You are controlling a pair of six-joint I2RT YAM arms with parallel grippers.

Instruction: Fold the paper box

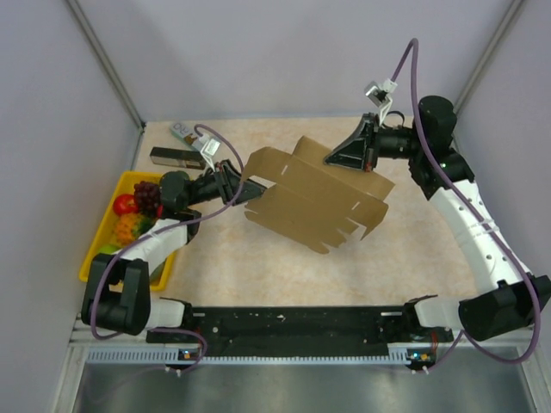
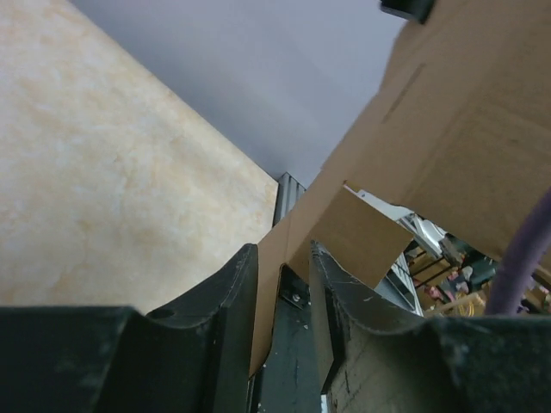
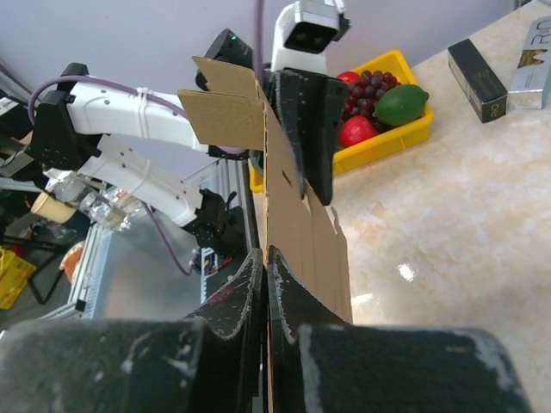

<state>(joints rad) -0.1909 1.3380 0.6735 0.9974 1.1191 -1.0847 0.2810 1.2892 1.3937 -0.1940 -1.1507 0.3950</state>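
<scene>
The paper box point(image 1: 318, 196) is a brown cardboard sheet with flaps and slots, held tilted in the air above the table's middle. My left gripper point(image 1: 244, 185) is part open at its left edge. In the left wrist view a bent flap of the box point(image 2: 465, 129) runs down between that gripper's point(image 2: 284, 249) jaws and is not pinched by the fingers point(image 2: 228, 318), with a gap in the fold. My right gripper point(image 1: 349, 157) grips the sheet's far upper edge. Seen from the right wrist, its point(image 3: 265, 251) jaws are pressed tight on the thin edge of the box point(image 3: 297, 224).
A yellow bin point(image 1: 90, 258) of toy fruit stands at the table's left edge, seen also as the bin point(image 3: 405, 138) in the right wrist view. A slim black box point(image 1: 176, 157) and a small white packet point(image 1: 182, 132) lie at the back left corner.
</scene>
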